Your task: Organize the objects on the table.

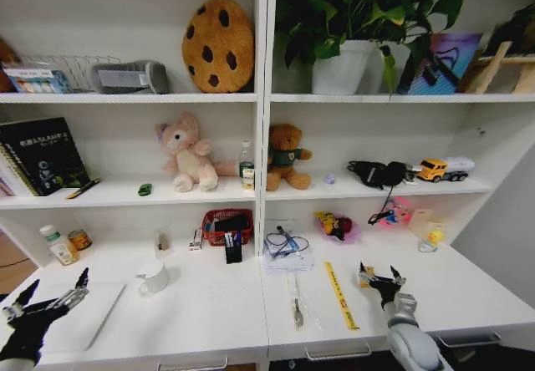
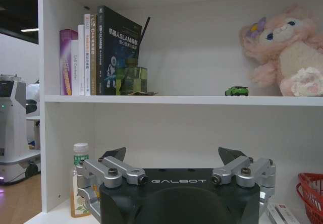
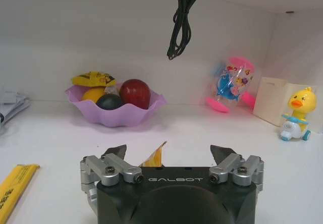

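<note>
On the white table (image 1: 209, 312), my left gripper (image 1: 58, 283) hovers open above the silver laptop (image 1: 84, 321) at the front left. A white mug (image 1: 155, 277) stands just right of it. My right gripper (image 1: 378, 271) is open at the front right, low over the table, with a small orange packet (image 3: 155, 157) lying between its spread fingers, untouched. The long yellow packet (image 1: 340, 294) lies to its left, next to a bagged spoon (image 1: 296, 304). The black pen cup (image 1: 233, 246) stands before a red basket (image 1: 226, 223). Small bottles (image 1: 54, 244) stand at the back left. A tiny green toy (image 2: 236, 91) sits on the shelf.
Papers with a coiled cable (image 1: 287, 248), a purple bowl of fruit (image 3: 116, 110), a pink toy (image 3: 232, 85) and a duck toy (image 3: 299, 115) line the table's back. Shelves above hold books (image 2: 93, 55), plush toys (image 1: 191, 155), a plant (image 1: 343, 62). A headphone cable (image 3: 181, 17) hangs down.
</note>
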